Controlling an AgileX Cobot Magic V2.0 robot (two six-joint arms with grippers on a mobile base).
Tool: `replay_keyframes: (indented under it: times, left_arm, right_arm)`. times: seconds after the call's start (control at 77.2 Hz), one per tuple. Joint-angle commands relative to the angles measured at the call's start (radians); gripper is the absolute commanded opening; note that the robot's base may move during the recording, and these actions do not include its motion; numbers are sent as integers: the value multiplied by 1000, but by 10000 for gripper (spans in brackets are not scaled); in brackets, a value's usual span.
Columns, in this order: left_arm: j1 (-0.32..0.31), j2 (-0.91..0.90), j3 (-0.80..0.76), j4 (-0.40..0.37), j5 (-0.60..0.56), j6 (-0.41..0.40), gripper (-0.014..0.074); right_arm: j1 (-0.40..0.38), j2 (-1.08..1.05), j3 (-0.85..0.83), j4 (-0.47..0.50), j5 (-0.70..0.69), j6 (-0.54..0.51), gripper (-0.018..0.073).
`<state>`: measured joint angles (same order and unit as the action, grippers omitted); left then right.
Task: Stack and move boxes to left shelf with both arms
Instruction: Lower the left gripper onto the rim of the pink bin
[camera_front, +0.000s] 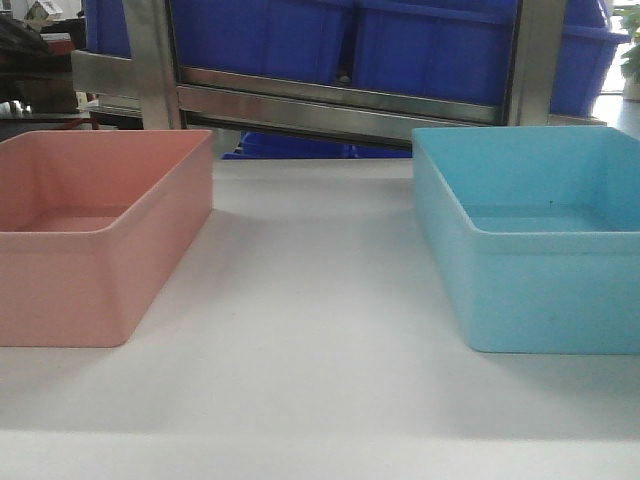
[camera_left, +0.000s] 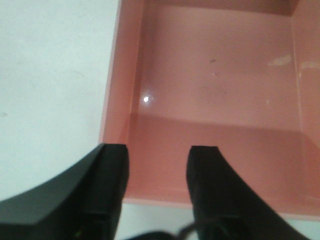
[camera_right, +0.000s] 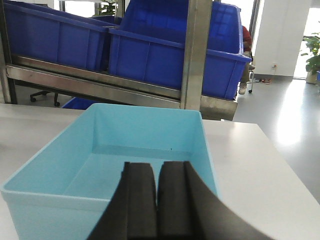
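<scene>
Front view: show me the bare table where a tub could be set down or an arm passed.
Widest free patch: white table between the pink tub and the blue tub, back to the steel rack. A bare strip also runs in front of both tubs. Crowded behind: the rack holds dark blue crates.

Left tub (camera_front: 100, 240), right tub (camera_front: 540, 250) apart on table (camera_front: 310, 330); rack (camera_front: 330, 100) probably behind.

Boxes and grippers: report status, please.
Left gripper open, over pink box corner. Right gripper shut, empty, at blue box. Boxes apart, unstacked, nothing between them.
</scene>
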<state>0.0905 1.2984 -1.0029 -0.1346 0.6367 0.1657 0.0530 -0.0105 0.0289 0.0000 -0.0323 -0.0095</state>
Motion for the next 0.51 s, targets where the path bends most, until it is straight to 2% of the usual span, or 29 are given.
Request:
replay_keyframes:
  times: [0.0, 0.272, 0.492]
  left_arm:
    - [20, 66, -129, -7, 29, 15, 360]
    - [28, 439, -503, -7, 204, 36, 353]
    - [40, 665, -751, 3, 265, 56, 353]
  right_arm:
    - [-3, -19, -23, 0, -93, -5, 56]
    - [-3, -19, -23, 0, -93, -5, 56]
    - [-3, -19, -23, 0, -93, -5, 56]
